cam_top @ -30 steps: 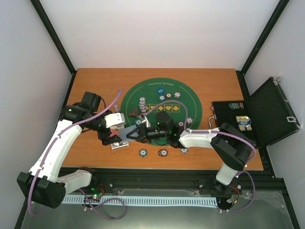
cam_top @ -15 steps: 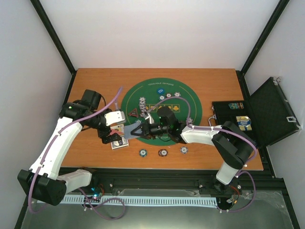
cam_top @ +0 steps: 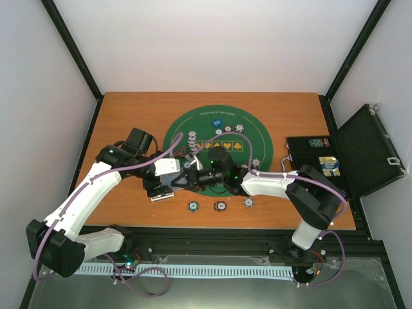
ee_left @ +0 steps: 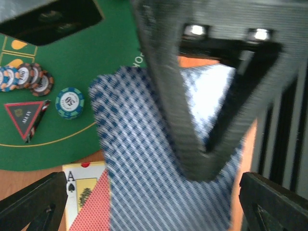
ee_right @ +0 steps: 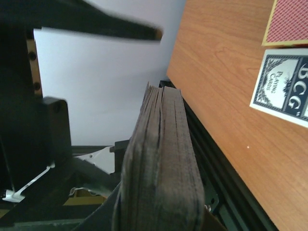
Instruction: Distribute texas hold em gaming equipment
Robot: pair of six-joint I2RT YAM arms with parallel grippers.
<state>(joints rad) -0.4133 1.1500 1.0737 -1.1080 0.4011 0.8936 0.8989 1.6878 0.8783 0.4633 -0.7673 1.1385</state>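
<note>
**Deck (ee_left: pixel 144 159) met by the left arm**

Left gripper (cam_top: pixel 161 187) had swung right since a second earlier, jaws wide, bracketing it above the table (cam_top: pixel 129 109) at the mat's (cam_top: pixel 257 141) left rim. Right gripper (cam_top: pixel 183 181) kept it pinched narrow. Likely a handover, or a card being drawn for dealing.

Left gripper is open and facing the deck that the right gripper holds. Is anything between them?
Only a dark finger of the right gripper, which crosses the deck in the left wrist view. Beside it, the checkered card back lies bare before the open left gripper. Nothing else visible intervenes.
</note>
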